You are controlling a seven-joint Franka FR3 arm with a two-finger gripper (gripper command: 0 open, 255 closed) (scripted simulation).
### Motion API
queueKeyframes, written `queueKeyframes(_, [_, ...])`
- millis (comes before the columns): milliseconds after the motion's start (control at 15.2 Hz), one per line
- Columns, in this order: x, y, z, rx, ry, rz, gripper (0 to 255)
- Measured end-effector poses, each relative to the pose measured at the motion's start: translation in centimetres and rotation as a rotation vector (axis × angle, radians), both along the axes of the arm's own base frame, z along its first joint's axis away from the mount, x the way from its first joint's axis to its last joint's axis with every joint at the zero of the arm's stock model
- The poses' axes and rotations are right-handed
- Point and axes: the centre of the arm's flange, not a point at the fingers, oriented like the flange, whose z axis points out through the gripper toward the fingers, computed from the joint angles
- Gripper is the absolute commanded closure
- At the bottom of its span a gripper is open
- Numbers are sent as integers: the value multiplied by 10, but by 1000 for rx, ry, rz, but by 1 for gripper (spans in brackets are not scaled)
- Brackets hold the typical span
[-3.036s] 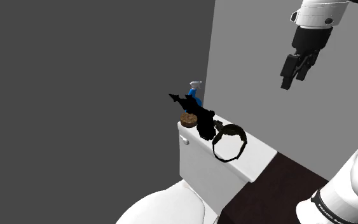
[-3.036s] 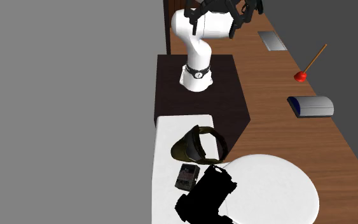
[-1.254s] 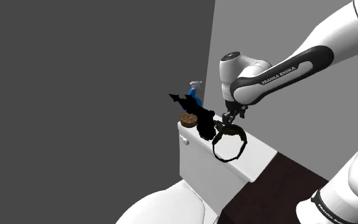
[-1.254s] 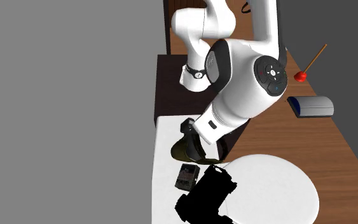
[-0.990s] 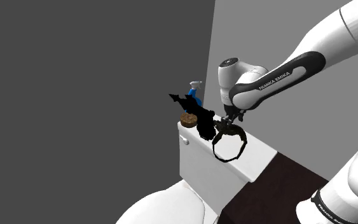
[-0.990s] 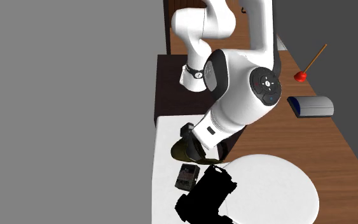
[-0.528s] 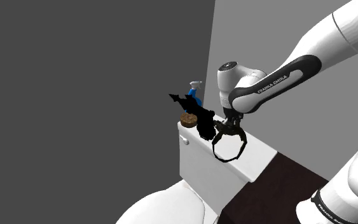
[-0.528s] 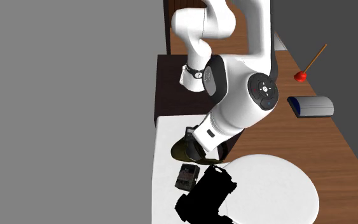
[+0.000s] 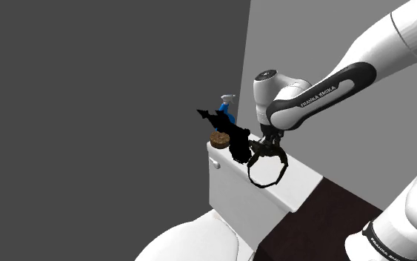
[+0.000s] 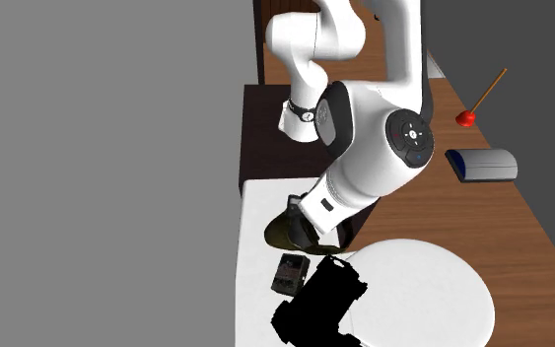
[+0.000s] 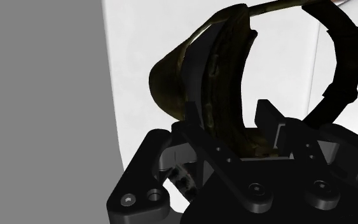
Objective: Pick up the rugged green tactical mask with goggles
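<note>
The olive-green mask with goggles (image 9: 267, 169) lies on the white toilet tank lid (image 9: 304, 182), its black strap loop hanging toward the lid's front edge. My gripper (image 9: 264, 147) comes down on the mask's upper rim. In the wrist view the gripper (image 11: 234, 108) is shut on the mask (image 11: 171, 83), with the curved goggle frame clasped between the two black fingers (image 11: 199, 73). In the second exterior view the white forearm covers most of the mask (image 10: 282, 233).
A black blocky object (image 9: 236, 141) touches the mask on the side away from the stand, with a brown round item (image 9: 218, 139) and a blue spray bottle (image 9: 227, 111) beyond. The toilet bowl (image 10: 413, 291) sits below. A red plunger (image 10: 467, 116) rests on the wooden floor.
The fingers have gone from open to shut on the mask's frame. The arm has come down onto the mask and the mask stays on the lid.
</note>
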Motion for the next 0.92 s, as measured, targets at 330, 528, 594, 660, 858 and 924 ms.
queueKeyframes(330, [0,0,25,0,0,0,255])
queueKeyframes(528, [0,0,40,0,0,0,255])
queueKeyframes(594, [1,-2,46,0,0,0,255])
queueKeyframes(660, [0,-1,52,0,0,-1,255])
queueKeyframes(858, [1,0,67,0,0,0,255])
queueKeyframes(924, [1,0,70,0,0,0,255])
